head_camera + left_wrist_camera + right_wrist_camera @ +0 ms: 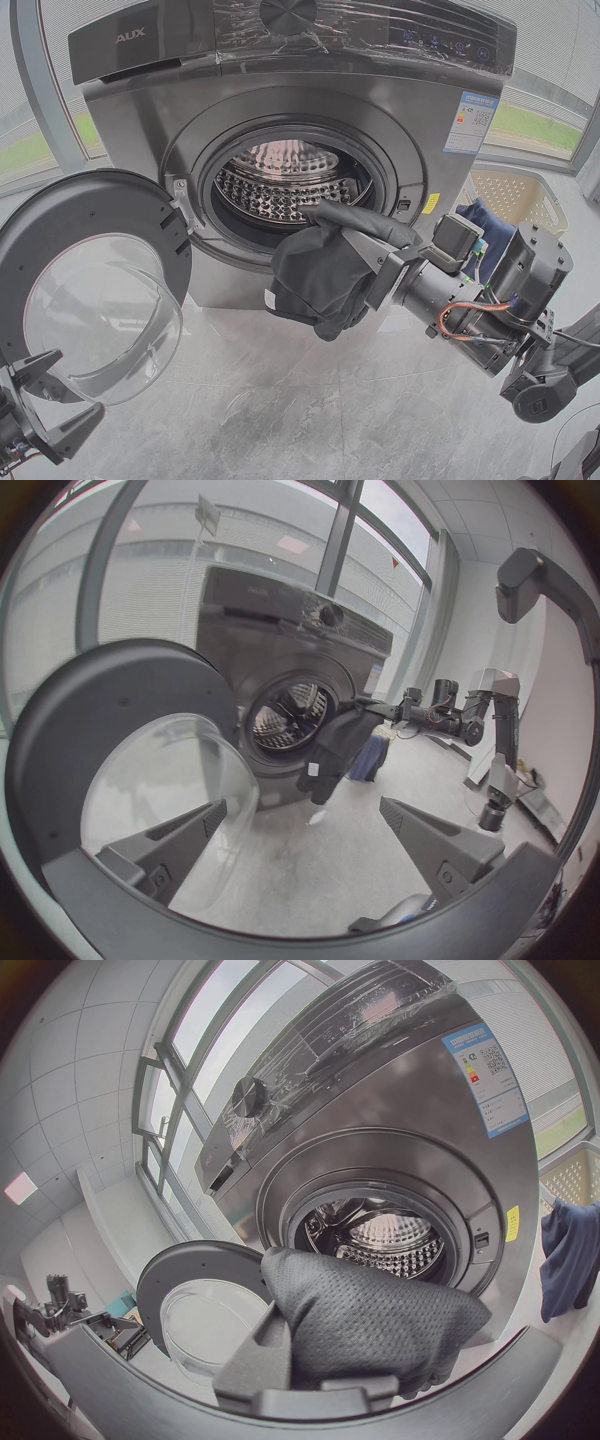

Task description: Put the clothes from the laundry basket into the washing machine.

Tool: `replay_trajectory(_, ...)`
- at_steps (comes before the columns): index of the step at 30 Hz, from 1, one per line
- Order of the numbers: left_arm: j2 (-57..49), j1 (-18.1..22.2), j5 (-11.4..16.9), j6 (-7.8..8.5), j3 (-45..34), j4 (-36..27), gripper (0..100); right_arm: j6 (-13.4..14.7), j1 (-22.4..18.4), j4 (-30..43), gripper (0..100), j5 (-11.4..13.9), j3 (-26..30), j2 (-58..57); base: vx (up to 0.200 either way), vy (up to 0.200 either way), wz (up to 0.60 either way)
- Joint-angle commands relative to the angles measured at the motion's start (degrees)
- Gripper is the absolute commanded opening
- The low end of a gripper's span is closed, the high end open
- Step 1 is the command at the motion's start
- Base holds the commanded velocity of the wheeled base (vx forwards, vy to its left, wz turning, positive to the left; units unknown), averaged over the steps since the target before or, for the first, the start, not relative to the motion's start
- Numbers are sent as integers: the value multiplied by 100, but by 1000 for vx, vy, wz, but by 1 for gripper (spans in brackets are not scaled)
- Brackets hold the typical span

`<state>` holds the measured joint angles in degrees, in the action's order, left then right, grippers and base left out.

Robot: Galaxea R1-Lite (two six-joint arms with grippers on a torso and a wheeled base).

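Right arm extended forward and inward from the right side, wrist near level, right pincer (pixel 350 240) clamped on a dark garment (pixel 315 275). Left arm held low at the left, left pincer (pixel 62 390) with fingers spread wide

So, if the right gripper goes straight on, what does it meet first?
Likely the open drum of the washer: the right gripper, shut on the garment, aims into it. The hanging cloth may brush the lower rim first; depth is unclear.

Black cylindrical right arm (pixel 500 300) bears an orange cable (pixel 465 308); left gripper (pixel 301 803) has grey wedge fingers (pixel 437 849).
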<state>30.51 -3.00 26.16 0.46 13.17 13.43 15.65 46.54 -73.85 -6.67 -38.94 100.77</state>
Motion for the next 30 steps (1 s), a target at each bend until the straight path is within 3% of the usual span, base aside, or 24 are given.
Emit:
replay_trajectory(1, 3083, -1326, 574, 77, -51, 1566, 100, 8, 57, -323, 0, 60, -211, 558, 0, 0, 0)
replay_trajectory(2, 3154, -1388, 574, 68, -42, 1619, 100, 8, 65, -332, 0, 60, -211, 558, 0, 0, 0)
replay_trajectory(3, 3593, -1748, 539, 50, 2, 1917, 100, 8, 92, -411, 0, 60, -184, 549, 0, 0, 0)
replay_trajectory(5, 3628, -1766, 530, 50, 11, 1935, 100, 8, 92, -411, 0, 60, -184, 549, 0, 0, 0)
replay_trajectory(6, 4165, -2020, 390, 6, 107, 2374, 100, 8, 92, -420, 0, 87, -176, 532, 0, 0, 0)
replay_trajectory(10, 4885, -2504, -58, -169, 362, 2981, 100, 17, 188, -569, 0, 131, -26, 523, 0, 0, 0)
replay_trajectory(11, 4885, -2504, -58, -169, 362, 2981, 100, 17, 188, -569, 0, 131, -26, 523, 0, 0, 0)
replay_trajectory(17, 5720, -2539, -182, -591, 670, 3570, 100, 17, 206, -754, 0, 166, -53, 681, 0, 0, 0)
replay_trajectory(21, 5975, -2530, -190, -653, 696, 3965, 100, -1, 259, -877, 0, 157, -53, 690, 0, 0, 0)
replay_trajectory(30, 7241, -2179, -357, -626, 1232, 4879, 100, -106, 382, -868, 0, 166, -79, 576, 0, 0, 0)
